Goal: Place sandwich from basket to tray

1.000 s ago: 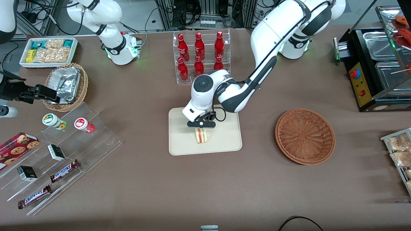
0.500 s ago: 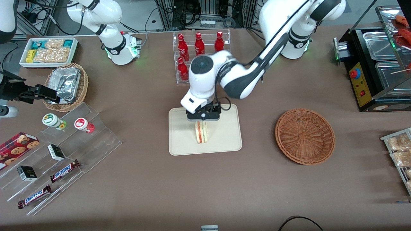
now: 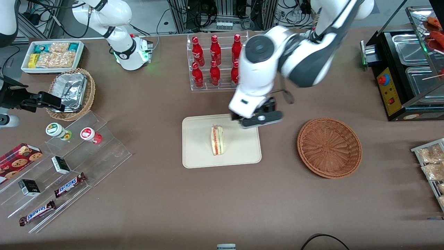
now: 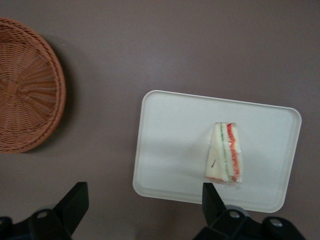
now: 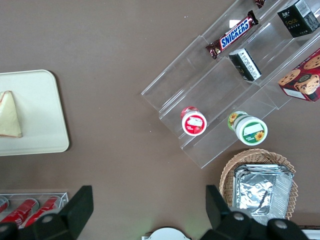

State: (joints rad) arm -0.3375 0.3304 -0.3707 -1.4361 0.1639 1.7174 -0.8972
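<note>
The sandwich (image 3: 217, 140) (image 4: 225, 154) (image 5: 8, 116) lies on the cream tray (image 3: 197, 154) (image 4: 165, 150) (image 5: 40, 110), its red and green filling edge facing up. My gripper (image 3: 260, 119) (image 4: 142, 200) hangs open and empty high above the tray's corner, toward the working arm's end of the table, well clear of the sandwich. The reddish-brown basket (image 3: 329, 147) (image 4: 25, 95) sits empty on the table, beside the tray toward the working arm's end.
A clear rack of red bottles (image 3: 216, 60) stands farther from the camera than the tray. Acrylic steps with snack bars and cups (image 3: 66, 159) and a tan basket of foil containers (image 3: 71, 92) lie toward the parked arm's end. A black warmer (image 3: 406, 69) stands at the working arm's end.
My gripper let go of the sandwich, rose and swung away from the tray's middle toward the basket side. The sandwich stays on the tray.
</note>
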